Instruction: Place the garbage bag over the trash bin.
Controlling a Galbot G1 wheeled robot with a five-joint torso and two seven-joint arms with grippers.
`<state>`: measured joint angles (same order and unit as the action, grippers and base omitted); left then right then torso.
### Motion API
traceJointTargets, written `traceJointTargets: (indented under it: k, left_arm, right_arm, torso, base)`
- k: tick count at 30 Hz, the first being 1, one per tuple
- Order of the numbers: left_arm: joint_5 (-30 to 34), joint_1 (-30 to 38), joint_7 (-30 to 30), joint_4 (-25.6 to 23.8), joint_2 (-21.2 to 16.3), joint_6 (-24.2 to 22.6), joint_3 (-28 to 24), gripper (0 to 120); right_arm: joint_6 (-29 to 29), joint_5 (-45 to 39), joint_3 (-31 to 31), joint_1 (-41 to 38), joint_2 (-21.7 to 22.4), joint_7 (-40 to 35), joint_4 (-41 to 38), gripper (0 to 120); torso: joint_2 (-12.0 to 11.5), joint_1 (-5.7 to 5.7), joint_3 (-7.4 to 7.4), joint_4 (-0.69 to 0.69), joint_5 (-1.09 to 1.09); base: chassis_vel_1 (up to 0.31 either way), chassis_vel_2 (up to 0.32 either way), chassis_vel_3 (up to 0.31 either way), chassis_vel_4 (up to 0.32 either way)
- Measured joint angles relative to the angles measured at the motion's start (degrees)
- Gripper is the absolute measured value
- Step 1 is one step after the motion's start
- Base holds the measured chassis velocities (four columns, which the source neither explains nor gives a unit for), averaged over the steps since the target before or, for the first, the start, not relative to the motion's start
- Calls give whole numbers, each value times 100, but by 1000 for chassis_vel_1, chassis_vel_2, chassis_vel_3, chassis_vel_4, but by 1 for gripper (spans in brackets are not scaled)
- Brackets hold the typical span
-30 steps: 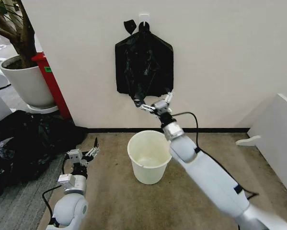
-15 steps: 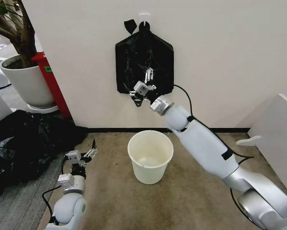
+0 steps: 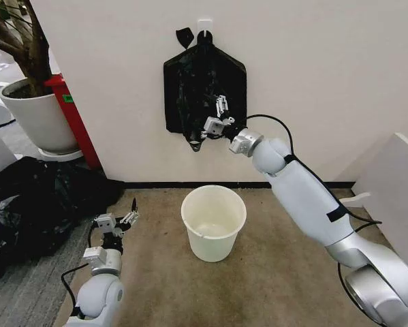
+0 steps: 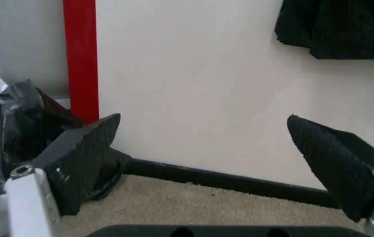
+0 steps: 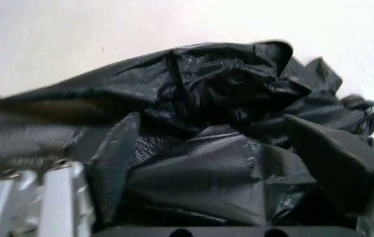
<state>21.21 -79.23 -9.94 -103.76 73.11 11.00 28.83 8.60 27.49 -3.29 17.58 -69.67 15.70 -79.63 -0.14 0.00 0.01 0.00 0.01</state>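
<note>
A: White wall [image 3: 326,82] behind, brown carpet floor [image 3: 272,272] below. Potted tree in a white pot [image 3: 37,119] at far left, a heap of black plastic [image 3: 33,197] beside it.

B: Noted. Right arm?

A: Raised to the wall; right end effector [image 3: 214,116] is at the lower middle of the garbage bag [image 3: 190,88], which hangs flat from a wall hook [image 3: 204,26]. In the right wrist view its fingers [image 5: 117,158] are spread wide, with wrinkled black film between them, not clamped.

B: Bin?

A: Trash bin [image 3: 213,221] stands upright on the carpet directly below the bag, well apart from it.

B: Left arm?

A: Low at lower left; left end effector [image 3: 118,221] fingers wide apart, gripping nothing.
</note>
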Motion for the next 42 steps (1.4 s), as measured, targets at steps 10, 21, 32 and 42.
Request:
traceJointTargets:
  k: [10,21,32,42]
  left_arm:
    - [4,-48,-29,-103,-22,0,54,100]
    - [1,-77,-32,-157,-15,-2,54,100]
    - [-4,-69,-35,-143,-5,-5,43,100]
    - [-17,-65,-37,-124,7,-4,34,100]
  right_arm:
    - [-816,323,47,189,96,-335,-259,39]
    - [-1892,131,-219,320,237,-1421,-512,34]
    - [-1911,137,-221,368,238,-1378,-517,53]
    - [-1896,315,-195,482,201,-1311,-502,20]
  torso:
    - [0,0,0,-1,0]
    - [1,0,0,-1,0]
    - [1,0,0,-1,0]
    - [1,0,0,-1,0]
  base:
    - [0,0,0,0]
    - [0,0,0,0]
    - [0,0,0,0]
    - [0,0,0,0]
